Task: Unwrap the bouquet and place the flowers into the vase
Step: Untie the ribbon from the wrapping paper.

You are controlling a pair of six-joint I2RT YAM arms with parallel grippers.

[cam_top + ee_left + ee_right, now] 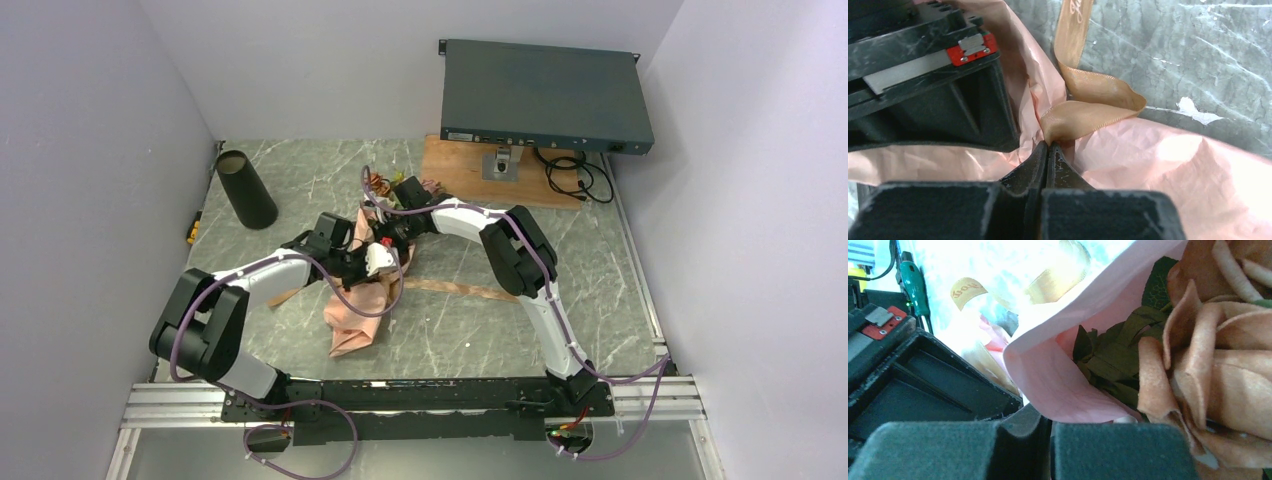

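Landmark: the vase (245,188), a black tube standing on the table (600,300). All places below are taken from it.
Bouquet (366,290): lies flat to the right of the vase, well apart from it. The blooms are at the end about level with the vase and the paper tail trails nearer the arm bases.
Step in hand: judged to be undoing the ribbon (1093,100), the first part of the unwrapping. No flower is in the vase.
Left gripper (1048,147): jaws pressed together on a fold of the tan ribbon, just where it meets the paper (1173,165).
Right gripper (1050,425): jaws closed. The paper's rim lies against the tips, beside the leaves and a rust rose of the flowers (1208,365). Cannot tell whether any paper is pinched.
Spacing: the two grippers sit just beside each other over the wrap, the left coming in from the vase side of the bouquet, the right from the side away from the vase.
Doing it well: draw the ribbon out slowly along its own run so the loop slides rather than cinches. The right gripper should act as anchor, pinning the wrap near the blooms.
Check first: the pinch should hold ribbon only. If paper is caught with it, the sheet likely tears or the whole bundle drags.
Risk: the wrists are close together, so a sideways pull could knock one against the other. Pull away from the partner.
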